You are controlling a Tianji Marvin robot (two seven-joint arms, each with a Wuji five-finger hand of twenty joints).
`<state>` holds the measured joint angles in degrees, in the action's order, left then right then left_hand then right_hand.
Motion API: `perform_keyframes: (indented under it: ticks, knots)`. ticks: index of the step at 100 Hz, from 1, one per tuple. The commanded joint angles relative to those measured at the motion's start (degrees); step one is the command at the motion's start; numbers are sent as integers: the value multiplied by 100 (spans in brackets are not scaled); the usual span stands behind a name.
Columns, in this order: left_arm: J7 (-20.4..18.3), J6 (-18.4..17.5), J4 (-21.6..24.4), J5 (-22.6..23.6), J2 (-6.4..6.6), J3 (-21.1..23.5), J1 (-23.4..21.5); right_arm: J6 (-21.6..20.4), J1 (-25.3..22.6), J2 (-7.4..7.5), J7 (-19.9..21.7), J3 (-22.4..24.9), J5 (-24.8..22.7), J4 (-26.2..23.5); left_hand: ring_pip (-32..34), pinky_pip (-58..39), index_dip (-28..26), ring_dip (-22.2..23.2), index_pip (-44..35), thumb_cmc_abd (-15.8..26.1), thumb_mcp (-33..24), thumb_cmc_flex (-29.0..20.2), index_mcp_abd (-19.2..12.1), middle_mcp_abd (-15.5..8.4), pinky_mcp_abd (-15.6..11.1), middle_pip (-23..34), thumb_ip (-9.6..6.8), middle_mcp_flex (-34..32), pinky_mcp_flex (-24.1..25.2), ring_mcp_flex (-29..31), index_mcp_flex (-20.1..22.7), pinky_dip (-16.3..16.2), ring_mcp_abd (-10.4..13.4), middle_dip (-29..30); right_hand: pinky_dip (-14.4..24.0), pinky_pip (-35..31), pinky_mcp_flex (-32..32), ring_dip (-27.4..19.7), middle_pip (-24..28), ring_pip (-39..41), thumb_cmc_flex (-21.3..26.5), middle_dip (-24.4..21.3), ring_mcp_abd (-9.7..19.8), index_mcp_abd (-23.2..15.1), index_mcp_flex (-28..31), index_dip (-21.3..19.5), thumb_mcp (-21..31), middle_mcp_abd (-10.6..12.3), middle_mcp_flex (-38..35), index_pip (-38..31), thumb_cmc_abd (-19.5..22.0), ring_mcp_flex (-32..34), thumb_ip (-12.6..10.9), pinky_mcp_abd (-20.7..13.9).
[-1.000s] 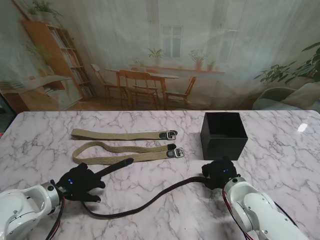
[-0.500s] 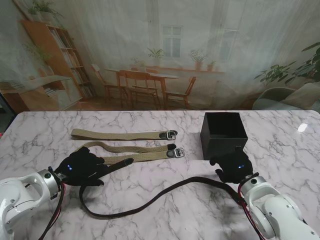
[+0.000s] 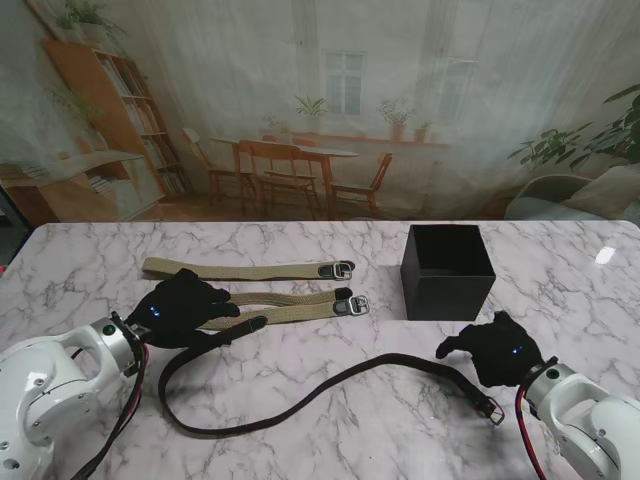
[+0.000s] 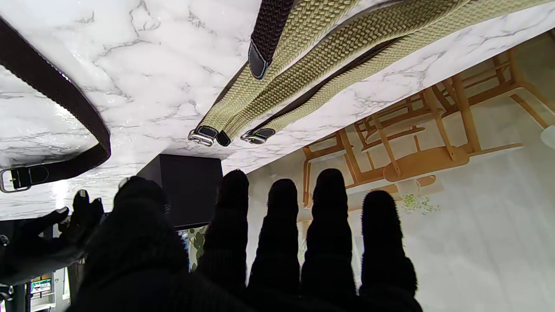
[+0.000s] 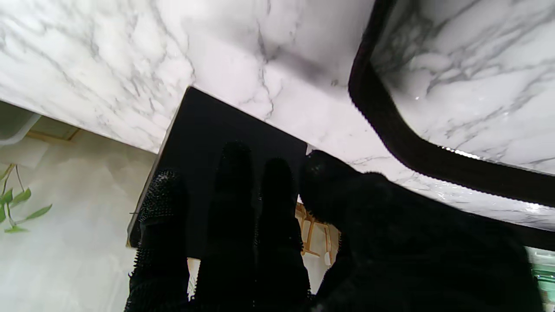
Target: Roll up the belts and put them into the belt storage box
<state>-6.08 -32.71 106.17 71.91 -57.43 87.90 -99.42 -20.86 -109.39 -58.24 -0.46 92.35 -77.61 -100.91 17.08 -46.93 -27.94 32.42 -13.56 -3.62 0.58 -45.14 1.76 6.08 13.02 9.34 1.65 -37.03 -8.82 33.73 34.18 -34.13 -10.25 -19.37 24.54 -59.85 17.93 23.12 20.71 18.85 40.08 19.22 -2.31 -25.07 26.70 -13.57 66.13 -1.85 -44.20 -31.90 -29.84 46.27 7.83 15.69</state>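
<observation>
The white marble worktop (image 3: 300, 400) carries everything. The black storage box (image 3: 448, 270) stands just beyond the right robot hand (image 3: 495, 350), whose fingers are spread and hold nothing. The dark belt (image 3: 300, 395) lies in a long curve between both hands, its buckle (image 3: 491, 411) near the right one. Two beige belts (image 3: 270, 290) lie beside the left robot hand (image 3: 180, 308), fingers apart, empty.

stand: high, looking down | wrists: low, close along fingers | shared: black box (image 3: 447, 270)
</observation>
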Motion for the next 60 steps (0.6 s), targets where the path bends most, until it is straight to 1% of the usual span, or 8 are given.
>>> perform_keyframes:
  ticks: [1,9,15,23,38,49,60]
  knots:
    - [-80,40,-39,-10,-29,-50,29,-41,-83,22,97,44,127,156,-64,90,-65,40,-61,250,81,-144,111,97,252,25,-80,-132,69,36,111,-68,-115,-9,-91,164,-162,-137,-97,-251,347,-141,-56,-338,297,104,365,-91,260,-133,-69,-189,-150,168]
    - [-86,70,-47,-21,-31,-76,35,-54,-85,0,78,34,363,278,-66,104,-68,39,-63,245,81,-150,112,101,261,24,-81,-139,76,43,118,-63,-106,-11,-98,234,-240,-181,-123,-316,556,-210,-103,-457,699,34,426,-134,408,-323,-7,-338,-174,196]
    - [-105,88,-40,-31,-31,-84,34,-55,-82,-2,17,18,392,345,-73,117,-69,38,-62,249,80,-153,106,110,263,16,-81,-125,86,35,117,-59,-110,-9,-92,249,-251,-199,-119,-329,622,-246,-110,-524,889,-3,467,-124,453,-415,17,-386,-186,190]
    - [-128,99,-30,-37,-31,-96,37,-18,-55,4,-81,-34,356,441,-74,127,-71,38,-62,255,82,-151,105,98,272,13,-81,-123,87,37,120,-57,-109,-10,-85,261,-243,-221,-105,-331,660,-292,-114,-561,991,-28,549,-125,506,-464,32,-423,-192,173]
    - [-132,114,-34,-41,-31,-135,53,71,30,14,-107,-104,360,621,-78,136,-73,39,-62,253,82,-150,108,101,276,12,-81,-124,92,35,120,-58,-105,-12,-80,292,-267,-262,-52,-331,677,-359,-134,-574,1024,-56,586,-115,528,-500,72,-486,-179,170]
    - [-148,136,-47,-37,-29,-165,67,138,94,33,-187,-143,264,753,-77,136,-77,39,-69,238,76,-173,103,88,281,14,-83,-130,88,43,136,-62,-106,-14,-66,286,-252,-281,7,-299,658,-397,-125,-595,1070,-69,557,47,395,-512,76,-462,-166,154]
    - [-178,148,-45,-42,-28,-184,69,194,156,46,-131,-173,242,851,-79,142,-81,39,-75,235,76,-186,103,90,282,18,-83,-137,91,41,144,-62,-103,-16,-60,290,-260,-302,-11,-298,599,-438,-128,-560,986,-40,467,52,367,-428,62,-479,-151,143]
